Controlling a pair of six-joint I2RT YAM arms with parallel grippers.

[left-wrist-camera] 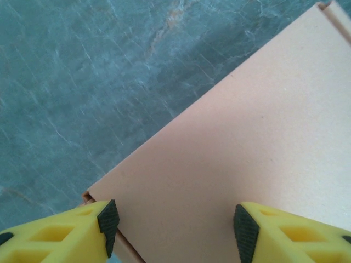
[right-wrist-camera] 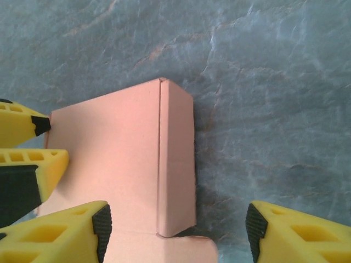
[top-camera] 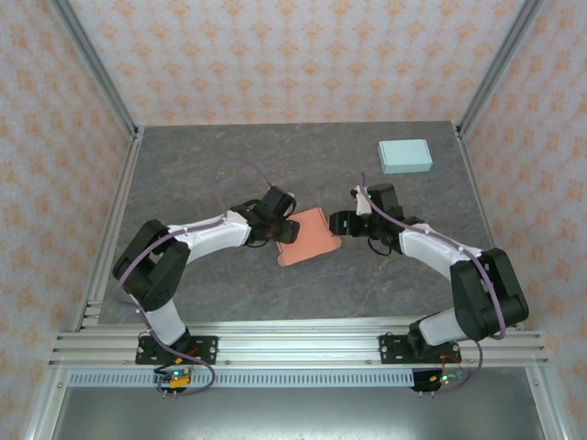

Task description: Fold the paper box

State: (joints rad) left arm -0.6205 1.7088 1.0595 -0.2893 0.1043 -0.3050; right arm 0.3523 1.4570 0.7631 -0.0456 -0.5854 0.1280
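**At table centre: salmon paper box, part-folded, between two open grippers**

Item 1. Paper box (top-camera: 308, 238), salmon-pink card. It lies on the grey marbled table (top-camera: 229, 174), about midway between the two arms. From above it looks like a flat, roughly square sheet set at a slant.
- Contents: no open cavity shows and nothing lies on it.
- Surface: in the left wrist view the paper box (left-wrist-camera: 230, 153) is a broad, plain, unprinted panel with a thin raised edge along its left side.
- Fold: in the right wrist view the paper box (right-wrist-camera: 115, 153) has a narrow side panel (right-wrist-camera: 176, 164) along its right edge. A sharp crease sets the panel off, and it casts a shadow on the table.
- Cut off: the near end of the box runs out of both wrist views. How high the side panel stands cannot be told.

Item 2. Left gripper (top-camera: 278, 227), at the left edge of the box. Its jaws stand apart over the panel and clamp nothing. In its own view the left gripper (left-wrist-camera: 175, 224) has one black pad at the box's corner and the other above the card. Its yellow fingers (right-wrist-camera: 33, 164) also show at the left of the right wrist view.

Item 3. Right gripper (top-camera: 337, 225), at the right edge of the box. The right gripper (right-wrist-camera: 178, 224) has its jaws apart, one finger over the card and the other over bare table, with the side panel between them. Nothing is gripped.

Item 4. Pale teal box (top-camera: 404, 156), at the far right of the table and well apart from the arms. It is closed, so its contents cannot be told.
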